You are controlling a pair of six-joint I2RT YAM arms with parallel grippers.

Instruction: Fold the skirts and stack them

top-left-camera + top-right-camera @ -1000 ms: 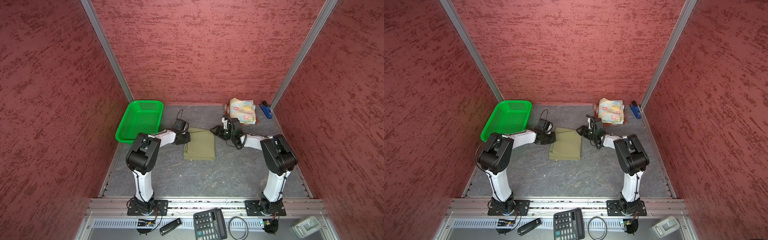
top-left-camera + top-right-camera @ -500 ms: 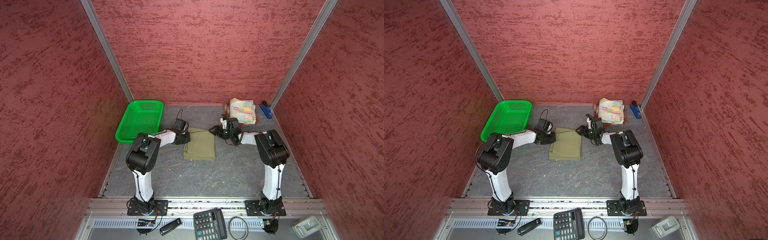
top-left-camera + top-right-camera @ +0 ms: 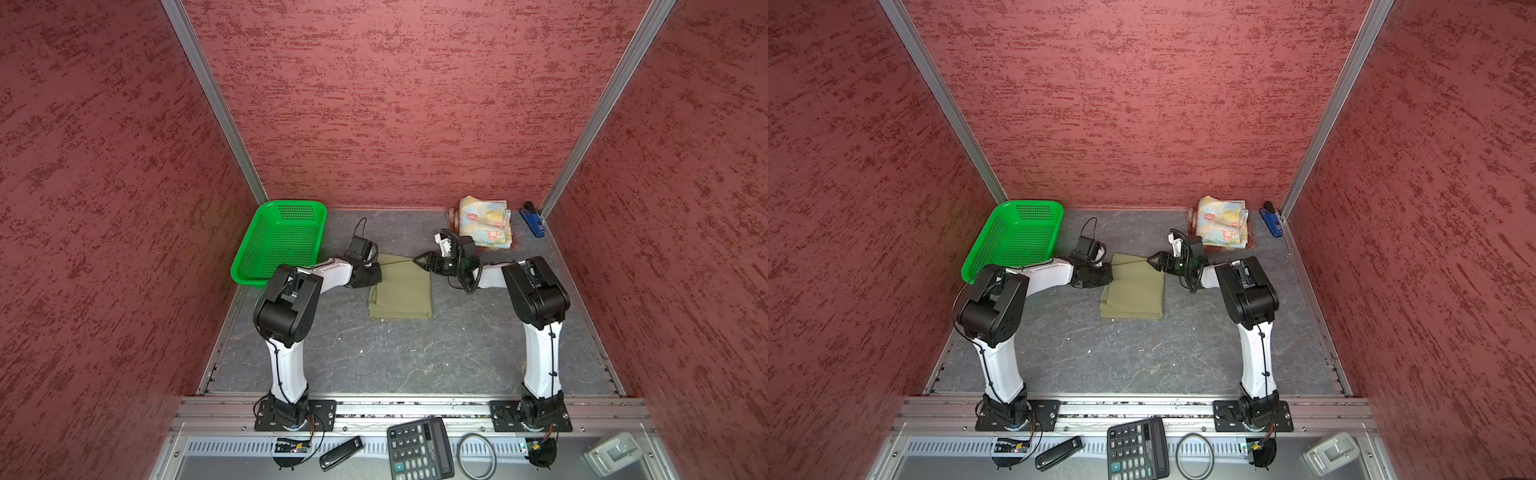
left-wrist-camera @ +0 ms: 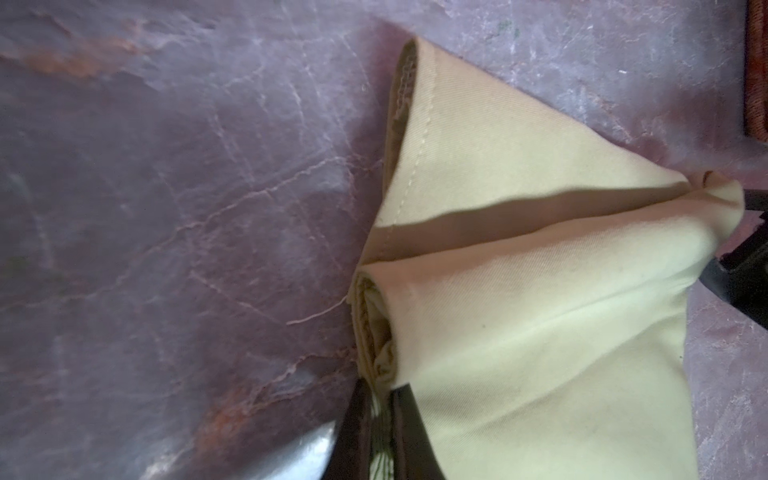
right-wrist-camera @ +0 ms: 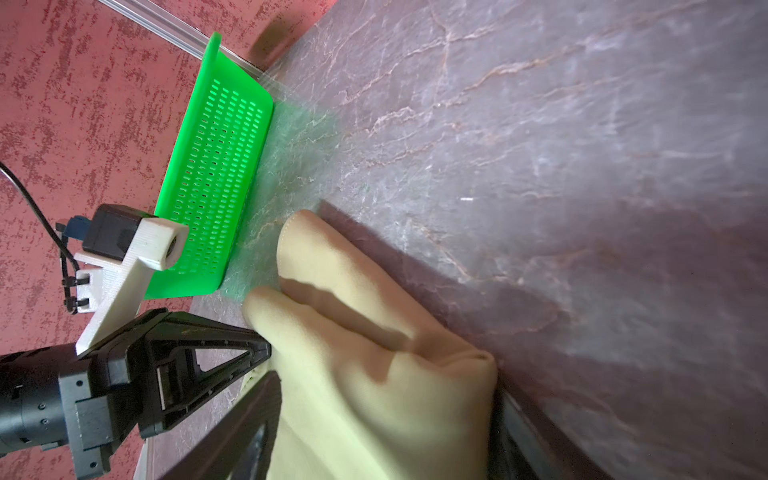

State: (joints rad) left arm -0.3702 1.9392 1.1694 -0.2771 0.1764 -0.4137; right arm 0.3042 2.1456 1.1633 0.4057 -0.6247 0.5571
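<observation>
One khaki skirt (image 3: 401,286) lies folded into a neat rectangle in the middle of the grey table (image 3: 395,357), between two robot arms. The left gripper (image 4: 380,386) is closed narrow on the skirt's far left corner, with cloth pinched between its dark fingers. The right gripper (image 5: 386,378) sits at the far right corner. Its fingers (image 5: 245,411) are spread wide and bunched cloth fills the gap; we cannot tell whether they press it. A raised crease runs between the two grippers. We count one flowered skirt (image 3: 484,222), pastel yellow and blue, folded in the far right corner, well apart from the khaki one. A red-brown cloth (image 3: 1192,219) edges out beneath it. One green basket (image 3: 291,203) stands at the far left. One blue stapler (image 3: 534,220) lies beside the flowered skirt. One calculator (image 3: 419,453) rests on the front ledge.
</observation>
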